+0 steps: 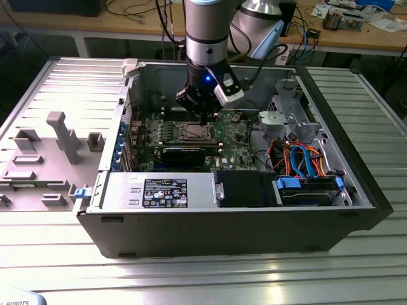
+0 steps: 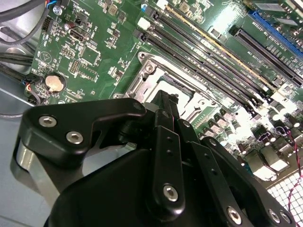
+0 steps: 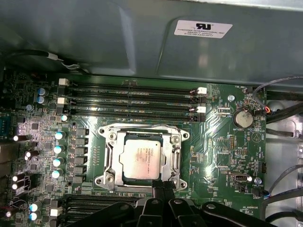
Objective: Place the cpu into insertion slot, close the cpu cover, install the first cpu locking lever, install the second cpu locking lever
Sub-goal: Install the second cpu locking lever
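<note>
Open computer case [image 1: 222, 222] at the centre of the exterior view, with the arm [image 1: 206, 32] descending from the upper centre of the frame into the bay. Gripper [image 1: 202, 117] poised directly over the insertion slot [image 1: 191, 132], just above the frame's centre, amid the green motherboard [image 3: 227, 156]. In the first wrist view, the cpu [image 3: 141, 160] seated flat in the slot, silver top facing up, framed on all sides by the cpu cover [image 3: 174, 158], which appears lowered around it. Gripper [image 3: 159, 183] fingers pressed together, tips meeting at the middle of one socket edge; nothing discernible between them. Fingertips above the socket rim, not touching it, despite the overlap. Same arrangement in the second wrist view: gripper [image 2: 164, 97] tips narrowed to a single point at the near rim of the socket. Key relation: cpu and cover immediately beyond the fingertips, across the rim, the chip being square and so without a long axis of its own. Memory slots [image 3: 132, 101] beyond the opposite edge of the socket, their long axis parallel to that edge and crosswise to the line from fingertips to chip. The two locking levers lying flat along opposite sides of the socket.
</note>
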Robot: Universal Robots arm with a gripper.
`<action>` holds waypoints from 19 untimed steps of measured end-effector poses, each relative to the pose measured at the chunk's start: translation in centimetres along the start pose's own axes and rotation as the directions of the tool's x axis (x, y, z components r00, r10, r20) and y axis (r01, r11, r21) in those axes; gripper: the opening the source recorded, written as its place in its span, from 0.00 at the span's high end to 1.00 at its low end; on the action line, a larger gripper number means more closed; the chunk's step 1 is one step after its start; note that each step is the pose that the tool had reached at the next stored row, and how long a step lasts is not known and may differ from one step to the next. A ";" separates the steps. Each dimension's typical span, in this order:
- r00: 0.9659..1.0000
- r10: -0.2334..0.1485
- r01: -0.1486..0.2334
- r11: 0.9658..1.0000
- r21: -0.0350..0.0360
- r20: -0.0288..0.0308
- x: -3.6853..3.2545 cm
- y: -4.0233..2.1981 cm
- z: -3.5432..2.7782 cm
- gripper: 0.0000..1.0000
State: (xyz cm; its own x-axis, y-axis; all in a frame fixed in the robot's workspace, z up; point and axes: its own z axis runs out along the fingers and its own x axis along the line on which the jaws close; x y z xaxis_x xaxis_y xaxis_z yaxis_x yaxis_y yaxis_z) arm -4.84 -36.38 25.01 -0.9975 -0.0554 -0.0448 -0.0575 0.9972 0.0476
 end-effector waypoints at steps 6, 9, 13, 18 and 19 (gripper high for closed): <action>1.000 0.000 0.000 1.000 -0.002 -0.009 0.12 -1.16 -0.06 0.89; 1.000 0.000 0.000 1.000 -0.002 -0.009 0.98 -1.69 -0.08 0.89; 1.000 0.000 0.000 1.000 -0.002 -0.009 1.97 -2.25 -0.06 0.89; 1.000 0.001 -0.001 1.000 -0.002 -0.009 1.99 -2.35 -0.03 0.89; 1.000 0.001 -0.001 1.000 -0.002 -0.009 1.99 -2.38 -0.04 0.89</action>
State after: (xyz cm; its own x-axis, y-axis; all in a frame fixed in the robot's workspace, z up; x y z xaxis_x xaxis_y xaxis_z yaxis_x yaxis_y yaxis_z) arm -6.69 -38.87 24.84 -0.9978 -0.0553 -0.0357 -0.0570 0.9971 0.0497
